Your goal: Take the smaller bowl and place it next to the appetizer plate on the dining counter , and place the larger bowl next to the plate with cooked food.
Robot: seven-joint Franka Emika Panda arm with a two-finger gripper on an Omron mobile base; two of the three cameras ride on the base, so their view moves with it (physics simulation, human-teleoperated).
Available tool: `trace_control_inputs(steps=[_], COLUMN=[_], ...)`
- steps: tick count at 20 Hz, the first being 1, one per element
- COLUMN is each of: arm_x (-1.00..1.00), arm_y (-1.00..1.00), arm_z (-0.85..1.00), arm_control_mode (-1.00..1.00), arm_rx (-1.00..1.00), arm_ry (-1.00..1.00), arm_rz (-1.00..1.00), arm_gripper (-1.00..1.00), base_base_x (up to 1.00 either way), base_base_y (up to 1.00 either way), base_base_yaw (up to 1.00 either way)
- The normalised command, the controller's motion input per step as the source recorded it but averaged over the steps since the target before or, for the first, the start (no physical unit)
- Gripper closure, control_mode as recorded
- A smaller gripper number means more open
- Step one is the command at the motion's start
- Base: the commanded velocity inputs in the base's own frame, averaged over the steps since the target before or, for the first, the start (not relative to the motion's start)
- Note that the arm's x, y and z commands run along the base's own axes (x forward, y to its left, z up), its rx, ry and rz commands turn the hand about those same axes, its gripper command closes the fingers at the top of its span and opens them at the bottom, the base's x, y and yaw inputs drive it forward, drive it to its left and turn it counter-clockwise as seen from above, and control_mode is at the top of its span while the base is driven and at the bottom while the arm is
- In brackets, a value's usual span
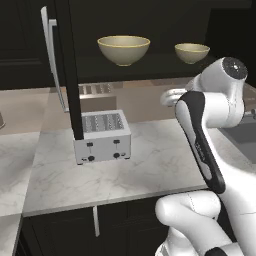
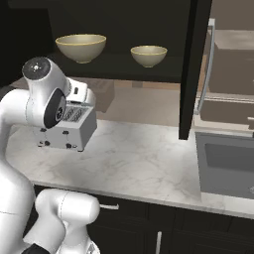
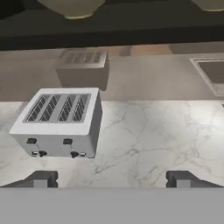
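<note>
The pincer (image 3: 111, 179) is being held spread wide (nothing gripped) above the bench (image 3: 144, 135); the smaller bowl (image 2: 149, 55) on the shelf (image 2: 119, 67) is judged next to be reached.

A home kitchen is showing here: a marble counter (image 1: 150, 170) is carrying a toaster (image 1: 102, 136), bowls (image 1: 123, 49) are sitting in an open dark cabinet at twelve o'clock, a sink (image 2: 228, 163) at three.

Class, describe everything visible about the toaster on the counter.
The toaster is a boxy four-slot appliance that looks like silver-grey metal. Its slots, on top, are empty, and its front carries two levers and two dark knobs. It stands upright on the white marbled counter, below the open cabinet, with nothing else touching it.
</note>
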Motion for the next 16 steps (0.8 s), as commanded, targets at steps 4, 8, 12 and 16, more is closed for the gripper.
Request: trace_control_inputs(steps=[4, 8, 12, 16], arm_x=[-0.19, -0.12, -0.01, 0.01], arm_y=[0.01, 0.06, 0.12, 0.21], arm_z=[0.71, 0.63, 0.41, 0.29], arm_control_mode=[-1.0, -1.0, -1.0, -1.0], arm_rx=[0.29, 0.36, 0.38, 0.33], arm_ry=[-0.32, -0.22, -0.06, 0.0], arm_rz=[-0.08, -0.1, -0.1, -0.05], arm_gripper=[-1.0, -1.0, -1.0, -1.0], base_base_x=[0.0, 0.0, 0.0, 0.0], base_base_y=[0.0, 0.0, 0.0, 0.0], base_base_yaw=[0.0, 0.0, 0.0, 0.0])
